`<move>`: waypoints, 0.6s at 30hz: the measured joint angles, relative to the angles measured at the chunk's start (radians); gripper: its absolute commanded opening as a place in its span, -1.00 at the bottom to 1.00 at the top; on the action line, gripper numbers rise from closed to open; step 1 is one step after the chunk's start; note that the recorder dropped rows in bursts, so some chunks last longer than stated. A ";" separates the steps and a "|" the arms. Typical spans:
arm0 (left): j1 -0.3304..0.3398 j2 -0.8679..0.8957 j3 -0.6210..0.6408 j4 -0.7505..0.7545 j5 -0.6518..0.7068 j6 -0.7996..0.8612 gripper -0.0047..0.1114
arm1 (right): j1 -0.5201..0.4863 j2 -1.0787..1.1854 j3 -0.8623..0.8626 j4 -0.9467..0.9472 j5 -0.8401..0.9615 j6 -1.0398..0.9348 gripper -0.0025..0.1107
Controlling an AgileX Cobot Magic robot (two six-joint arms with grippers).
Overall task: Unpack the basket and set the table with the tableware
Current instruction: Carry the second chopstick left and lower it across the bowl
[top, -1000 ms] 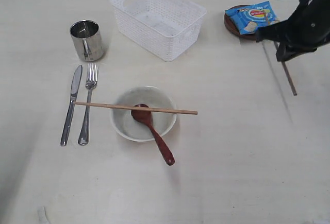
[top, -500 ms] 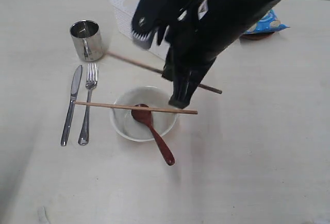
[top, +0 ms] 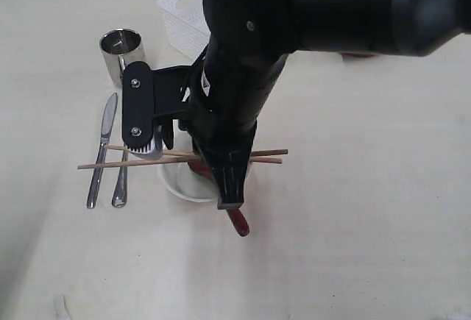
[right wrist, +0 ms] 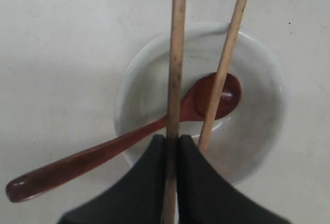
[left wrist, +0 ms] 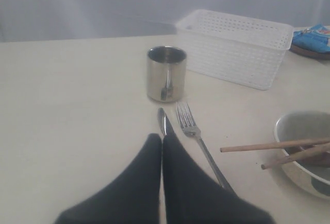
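The black right gripper (right wrist: 172, 140), clamped tight on a brown wooden chopstick (right wrist: 178, 54), holds it over the off-white round bowl (right wrist: 258, 131), beside a second chopstick (right wrist: 227, 59) lying across it.

My right arm (top: 243, 77) stretched across middle, wrist pitched steeply down. Right gripper (right wrist: 171, 140): fingers pinched tight on chopstick (right wrist: 178, 54). My left gripper (left wrist: 162, 140): angled forward and down, fingers pressed together.
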 measured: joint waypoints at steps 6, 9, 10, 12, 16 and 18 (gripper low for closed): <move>0.000 0.000 0.000 0.000 0.000 0.000 -0.92 | 0.000 0.030 0.000 -0.053 -0.028 0.083 -0.96; 0.000 0.000 0.000 0.000 0.000 0.000 -0.92 | 0.000 0.047 -0.002 -0.070 -0.035 0.132 -0.96; 0.000 0.000 0.000 0.000 0.000 0.000 -0.92 | 0.000 0.054 -0.002 -0.074 -0.035 0.142 -0.96; 0.000 0.000 0.000 0.000 0.000 0.000 -0.92 | 0.000 0.058 -0.002 -0.077 -0.040 0.150 -0.96; 0.000 0.000 0.000 0.000 0.000 0.000 -0.92 | 0.000 0.061 -0.002 -0.079 -0.061 0.175 -0.96; 0.000 0.000 0.000 0.000 0.000 0.000 -0.92 | 0.000 0.061 -0.002 -0.079 -0.063 0.185 -0.96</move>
